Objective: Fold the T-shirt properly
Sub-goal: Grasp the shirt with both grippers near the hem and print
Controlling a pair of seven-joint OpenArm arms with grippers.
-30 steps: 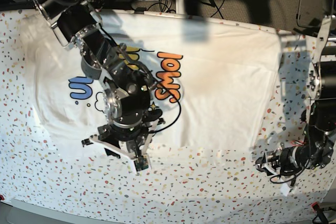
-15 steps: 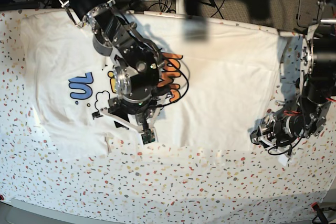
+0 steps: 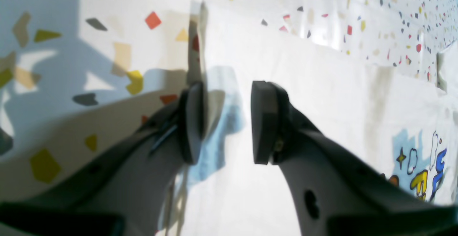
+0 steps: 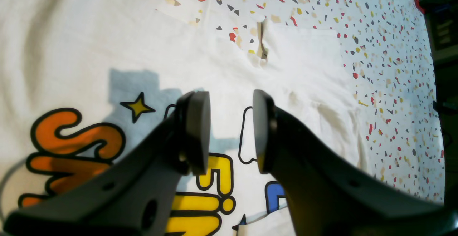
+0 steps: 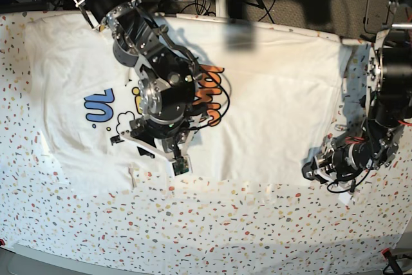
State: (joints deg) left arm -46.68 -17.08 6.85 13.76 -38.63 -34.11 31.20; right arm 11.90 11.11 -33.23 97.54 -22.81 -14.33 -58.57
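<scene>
From where I stand, the speckled bench covering point(image 5: 212, 223) runs the whole width, and the T-shirt point(image 5: 277, 107) lies spread flat on it, print side up, taking up most of the far half. At the left of the base view a blue piece of the print point(image 5: 98, 106) shows on the white cloth, well clear of the arm. Next over is the right arm, reaching down from the back edge across the chest of the shirt and hiding much of the lettering; orange letters point(image 5: 209, 94) peek out just beside it. Its right tool point(image 4: 230, 132) hangs above the print with its jaws partly apart and nothing between them; through the gap I see only white cloth and the outlines of the yellow and blue letters. A yellow star point(image 4: 137, 106) sits just beside the left jaw in that wrist view. Further right the shirt is plain and smooth up to its edge near the bench's right side. There the left arm comes down, and the left tool point(image 3: 227, 121) hovers low over the shirt's edge point(image 3: 196, 46), jaws standing apart and empty, one on the speckled side, the other over white cloth.
</scene>
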